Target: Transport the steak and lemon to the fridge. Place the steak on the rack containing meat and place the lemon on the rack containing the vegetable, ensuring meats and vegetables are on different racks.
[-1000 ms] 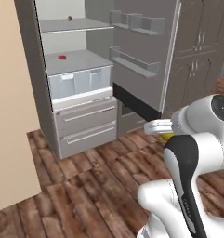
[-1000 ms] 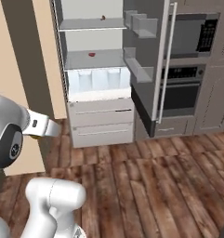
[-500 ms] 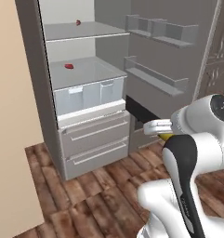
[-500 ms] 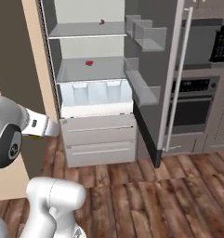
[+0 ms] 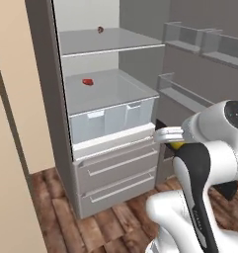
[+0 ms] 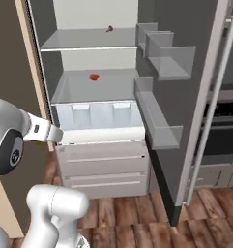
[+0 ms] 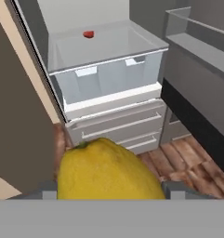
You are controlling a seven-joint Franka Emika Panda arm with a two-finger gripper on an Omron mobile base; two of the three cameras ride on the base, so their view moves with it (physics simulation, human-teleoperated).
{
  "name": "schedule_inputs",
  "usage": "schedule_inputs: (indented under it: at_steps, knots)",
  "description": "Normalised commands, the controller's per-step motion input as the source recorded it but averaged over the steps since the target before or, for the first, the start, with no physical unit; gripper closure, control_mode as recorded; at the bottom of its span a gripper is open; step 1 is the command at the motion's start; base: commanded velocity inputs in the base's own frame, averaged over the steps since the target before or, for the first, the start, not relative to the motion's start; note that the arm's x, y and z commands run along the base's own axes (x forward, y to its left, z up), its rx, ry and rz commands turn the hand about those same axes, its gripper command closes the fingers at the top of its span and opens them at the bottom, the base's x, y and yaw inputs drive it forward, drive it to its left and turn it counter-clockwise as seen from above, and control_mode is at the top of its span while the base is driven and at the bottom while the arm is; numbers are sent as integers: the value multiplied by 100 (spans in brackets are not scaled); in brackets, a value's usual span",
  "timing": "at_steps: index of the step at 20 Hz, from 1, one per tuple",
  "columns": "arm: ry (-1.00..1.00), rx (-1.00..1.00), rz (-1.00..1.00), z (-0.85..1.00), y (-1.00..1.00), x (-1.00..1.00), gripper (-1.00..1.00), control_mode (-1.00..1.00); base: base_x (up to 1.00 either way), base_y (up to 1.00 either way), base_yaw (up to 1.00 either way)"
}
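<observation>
we find the tool [image 7: 108, 195] clamped on the lemon [image 7: 106, 169], low before the open fridge [image 6: 185, 121]. the meat [image 5: 100, 30] sits on the upper rack [image 5: 110, 42], the vegetable [image 5: 88, 82] on the shelf below. lemon placement remains; we see no steak on either rack.

Brightness: an even, soft, moderately bright light is spread over all views.
Source: no single lamp is indicated.
Shadows: faint shade is cast under the fridge [image 5: 110, 148] shelves; the door's inner face is left dim.
Glare: none is seen; the lemon [image 7: 106, 169] is lit flatly.
Sharpness: textures are rendered softly, with jagged edges.
</observation>
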Motion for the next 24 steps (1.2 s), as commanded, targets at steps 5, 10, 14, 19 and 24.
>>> schedule_inputs:
  at_steps: [5,10,14,19,24]
  knots:
    - [0,0,0,0,0,0,100,100,100,-29,17]
    - [0,0,0,0,0,0,100,100,100,-1,9]
    - [0,0,0,0,0,0,100,100,100,0,0]
    - [0,0,0,0,0,0,100,100,88,0,0]
    - [0,0,0,0,0,0,100,100,18,-3,4]
